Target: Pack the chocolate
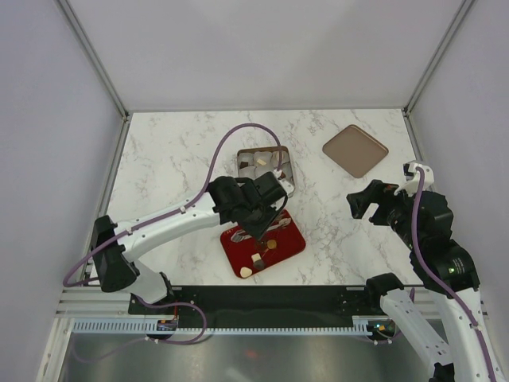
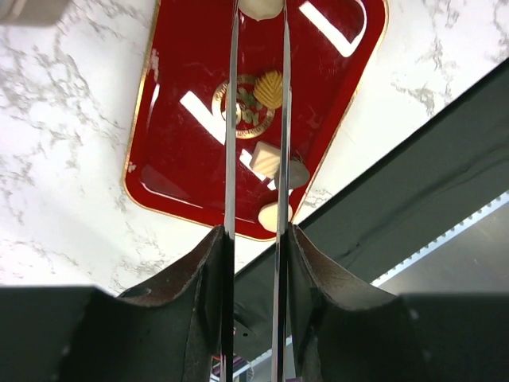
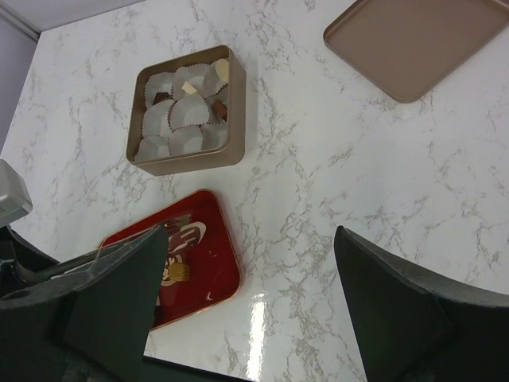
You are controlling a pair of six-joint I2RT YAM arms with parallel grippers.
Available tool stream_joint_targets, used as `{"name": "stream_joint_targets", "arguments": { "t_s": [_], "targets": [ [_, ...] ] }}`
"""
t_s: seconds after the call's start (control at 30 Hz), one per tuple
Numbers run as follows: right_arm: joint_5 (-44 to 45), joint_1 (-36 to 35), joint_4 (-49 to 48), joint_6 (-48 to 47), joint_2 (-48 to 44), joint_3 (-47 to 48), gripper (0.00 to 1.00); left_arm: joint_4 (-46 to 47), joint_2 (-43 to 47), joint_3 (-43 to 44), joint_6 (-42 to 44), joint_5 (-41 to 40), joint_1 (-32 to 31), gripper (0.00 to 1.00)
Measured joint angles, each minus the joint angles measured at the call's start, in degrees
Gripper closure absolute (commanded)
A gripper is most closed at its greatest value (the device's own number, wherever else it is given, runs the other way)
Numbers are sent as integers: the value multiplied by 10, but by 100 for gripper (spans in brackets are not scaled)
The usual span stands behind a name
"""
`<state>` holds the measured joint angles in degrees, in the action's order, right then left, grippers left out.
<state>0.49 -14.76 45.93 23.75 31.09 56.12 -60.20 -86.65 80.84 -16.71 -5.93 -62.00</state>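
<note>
The red tray [image 1: 291,239] lies near the table's front edge. In the left wrist view [image 2: 179,159] it holds a tan shell-shaped chocolate [image 2: 270,89], a cream square chocolate [image 2: 263,159], a round one [image 2: 298,173] and a cream one [image 2: 270,216] at the tray's edge. My left gripper [image 1: 269,229] carries two long thin blades [image 2: 231,119] low over the tray. A cream-white chocolate [image 2: 260,6] fills the narrow gap between them at the frame's top edge; the tips are cut off. My right gripper [image 1: 367,200] is wide open and empty above bare table [image 3: 250,232].
A gold box [image 1: 288,165] with grey-white paper cups stands behind the tray; in the right wrist view [image 3: 187,163] a few cups hold chocolates. Its brown lid [image 1: 355,150] lies at the back right. The black front rail [image 2: 413,183] runs beside the tray.
</note>
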Motion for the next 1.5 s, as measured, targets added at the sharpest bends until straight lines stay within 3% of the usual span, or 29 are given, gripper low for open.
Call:
{"name": "stream_joint_targets", "arguments": {
  "t_s": [0.2,0.5,0.8,1.4,1.5],
  "targets": [
    [0,0,0,0,0,0,6,-27,-38,102,0,-32,18,60],
    [-2,0,0,3,-1,-2,6,-35,-91,207,6,-45,97,60],
    [-12,0,-1,5,-3,-11,6,-23,-141,211,21,-38,185,60],
    [-15,0,-2,4,-2,-11,6,21,-199,207,33,-14,219,59],
    [-15,0,-3,4,0,-11,6,23,-199,202,35,-14,219,55]
  ]
}}
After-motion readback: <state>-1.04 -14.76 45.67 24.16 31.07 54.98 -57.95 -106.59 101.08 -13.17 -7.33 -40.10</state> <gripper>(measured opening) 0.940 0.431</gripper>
